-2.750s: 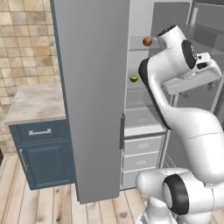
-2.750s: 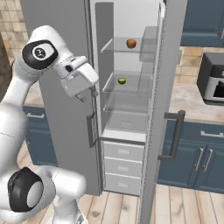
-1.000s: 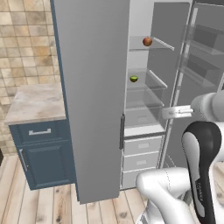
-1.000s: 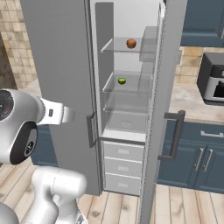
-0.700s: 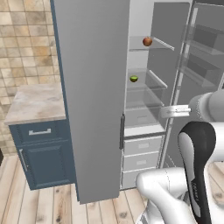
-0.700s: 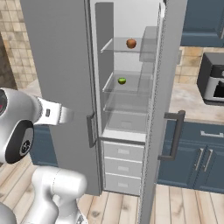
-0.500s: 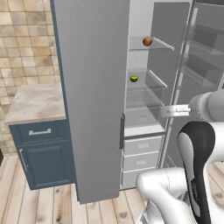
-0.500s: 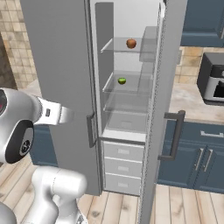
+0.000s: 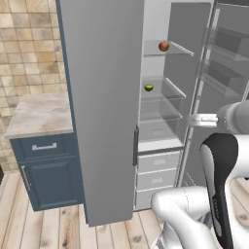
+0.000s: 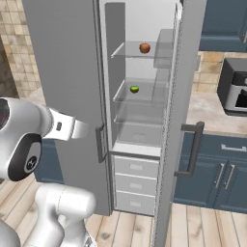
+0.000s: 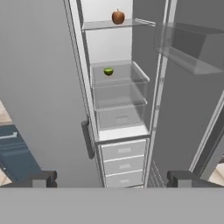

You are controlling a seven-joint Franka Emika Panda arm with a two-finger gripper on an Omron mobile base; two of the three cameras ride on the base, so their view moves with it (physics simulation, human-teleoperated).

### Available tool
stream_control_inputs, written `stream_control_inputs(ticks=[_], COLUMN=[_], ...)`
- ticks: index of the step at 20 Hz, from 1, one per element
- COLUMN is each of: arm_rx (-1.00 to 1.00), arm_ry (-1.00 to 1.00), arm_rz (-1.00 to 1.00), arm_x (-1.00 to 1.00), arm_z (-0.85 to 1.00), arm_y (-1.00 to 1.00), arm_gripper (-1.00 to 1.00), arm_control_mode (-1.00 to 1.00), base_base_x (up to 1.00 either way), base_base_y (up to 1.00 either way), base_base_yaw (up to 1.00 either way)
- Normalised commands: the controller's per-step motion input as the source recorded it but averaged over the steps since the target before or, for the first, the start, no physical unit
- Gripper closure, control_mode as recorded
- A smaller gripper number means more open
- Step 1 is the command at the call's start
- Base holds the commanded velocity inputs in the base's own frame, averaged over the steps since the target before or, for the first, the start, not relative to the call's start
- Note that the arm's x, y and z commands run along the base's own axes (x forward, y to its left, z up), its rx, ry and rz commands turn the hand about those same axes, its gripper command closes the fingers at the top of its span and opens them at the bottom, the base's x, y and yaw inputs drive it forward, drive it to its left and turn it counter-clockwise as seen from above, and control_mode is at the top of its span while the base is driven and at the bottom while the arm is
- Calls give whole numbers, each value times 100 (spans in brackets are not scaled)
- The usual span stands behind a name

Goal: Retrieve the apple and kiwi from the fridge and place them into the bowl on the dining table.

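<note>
- Since a moment ago the white arm has barely shifted; nearly three seconds back it stood raised by the shelves.
- Gripper: fingers spread wide, holding nothing.
- Tall grey two-door fridge stands open: round reddish-brown apple on the upper shelf, small green kiwi on the shelf below.

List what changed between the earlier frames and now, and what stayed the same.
The white arm swung down and back from the open grey fridge: its hand, earlier raised near the upper shelves, now sits low, pulled away. The gripper took hold of nothing and is open. The reddish-brown apple on the upper shelf and the green kiwi on the shelf below have not moved; the fridge door stays open.
</note>
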Motion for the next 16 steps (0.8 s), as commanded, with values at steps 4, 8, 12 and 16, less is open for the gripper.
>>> stream_control_inputs(ticks=[4,8,12,16], arm_rx=[0,0,0,0], arm_ry=[-7,-5,-3,-3], arm_rz=[-2,0,0,0], arm_x=[0,-2,-5,-8], arm_z=[0,0,0,0], arm_y=[0,0,0,0], arm_gripper=[-100,-100,-100,-100], arm_control_mode=[-100,-100,-100,-100], base_base_x=[0,0,0,0], base_base_y=[0,0,0,0], base_base_yaw=[0,0,0,0])
